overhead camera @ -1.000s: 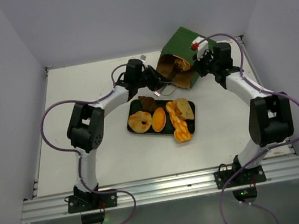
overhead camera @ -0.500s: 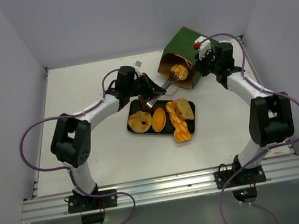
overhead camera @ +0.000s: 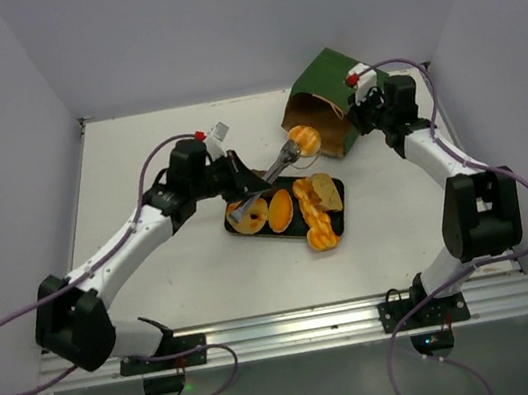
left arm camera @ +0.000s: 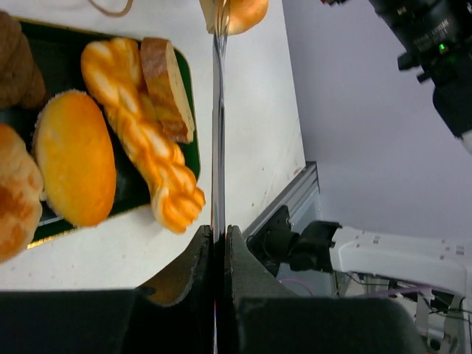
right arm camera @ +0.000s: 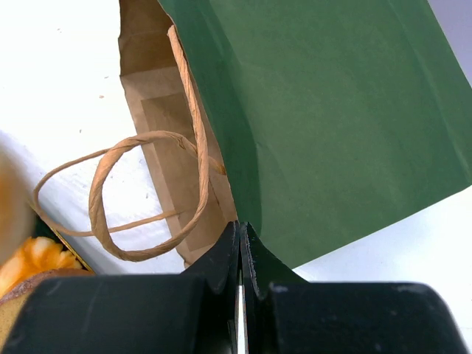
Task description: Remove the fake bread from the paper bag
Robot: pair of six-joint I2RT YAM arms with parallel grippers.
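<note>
ahead of our left gripper (left arm camera: 219,234), clamped on the metal tool (left arm camera: 218,133), we should carry the orange roll (left arm camera: 247,13) level; right gripper (right arm camera: 240,247) pinches the paper bag (right arm camera: 332,110).

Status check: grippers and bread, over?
Left gripper shut on tongs, orange roll clamped, just outside paper bag. Right gripper shut on bag edge. Nothing in the way seen.

left hand (left arm camera: 219,237) clamped shut, arm stretched forward | right hand (right arm camera: 239,237) clamped shut, arm extended

Green paper bag (overhead camera: 334,79) lies tipped at far right, mouth open leftward; orange roll (overhead camera: 305,139) just outside it, other pastries (overhead camera: 314,217) clustered nearer
</note>
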